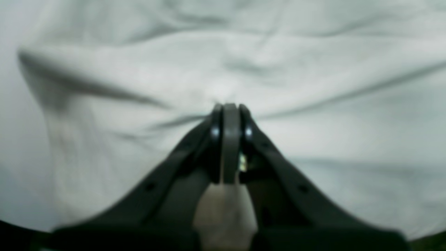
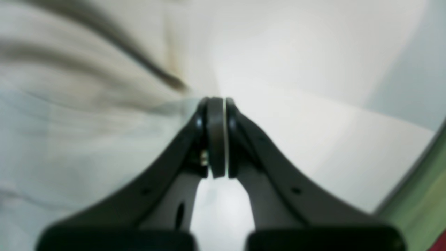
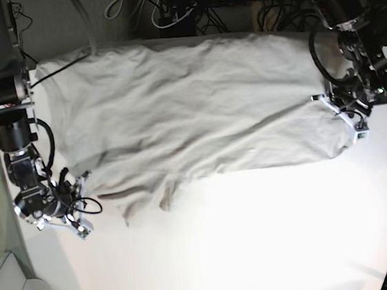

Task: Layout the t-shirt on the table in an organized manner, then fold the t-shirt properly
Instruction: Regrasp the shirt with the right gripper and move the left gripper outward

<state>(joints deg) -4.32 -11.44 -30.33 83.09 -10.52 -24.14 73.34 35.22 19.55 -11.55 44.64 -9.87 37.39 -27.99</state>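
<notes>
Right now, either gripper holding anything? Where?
Left gripper is shut on the t-shirt, pinching a fabric fold. Right gripper is shut at the shirt's edge; a hold cannot be told.

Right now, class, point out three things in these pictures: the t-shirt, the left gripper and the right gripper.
t-shirt (image 3: 190,111): base view, middle of the spread cloth.
left gripper (image 1: 230,108): left wrist view, tips of the closed jaws pinching cloth.
right gripper (image 2: 216,101): right wrist view, tips of the closed jaws.

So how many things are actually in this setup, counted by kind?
Cloth: 1, the wrinkled light grey-beige cotton t-shirt
Tables: 1, the smooth white tabletop
Dark grippers: 2, the left gripper and the right gripper, both shut
Total: 4
</notes>
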